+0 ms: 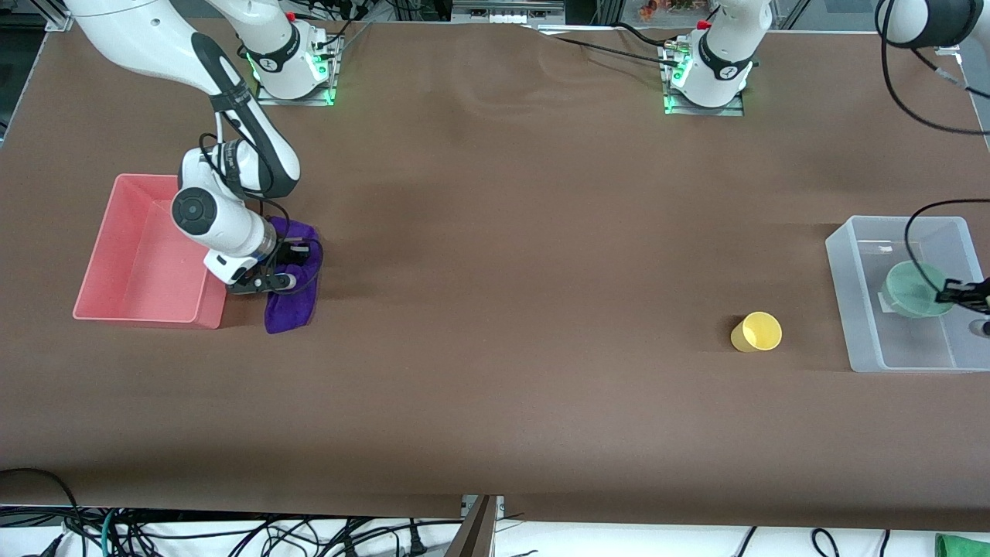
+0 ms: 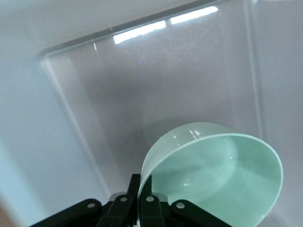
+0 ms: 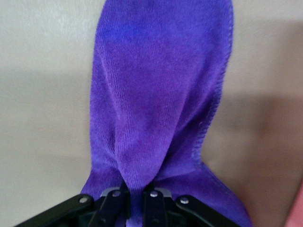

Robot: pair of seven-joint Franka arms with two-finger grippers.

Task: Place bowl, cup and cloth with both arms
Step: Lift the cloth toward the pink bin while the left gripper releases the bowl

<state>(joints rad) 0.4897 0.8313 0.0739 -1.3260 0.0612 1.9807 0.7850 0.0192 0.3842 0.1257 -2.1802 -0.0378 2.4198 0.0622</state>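
Yellow cup (image 1: 756, 332): upright on the bare worktop toward the left arm's end, beside the clear bin (image 1: 851, 309); untouched, clear of both arms.

Green bowl (image 1: 916, 288): tilted over the clear bin, rim pinched by the left gripper (image 1: 953, 295). Risk: thin rim grip; bowl may slip or land on edge.

Purple cloth (image 1: 292, 278): beside the red tray (image 1: 139, 255), a fold clamped by the right gripper (image 1: 267, 278). Risk: trailing end may snag the tray wall and hang outside.

left end effector (image 1: 976, 298) cut off by frame edge — cloth (image 1: 292, 272) partly hidden
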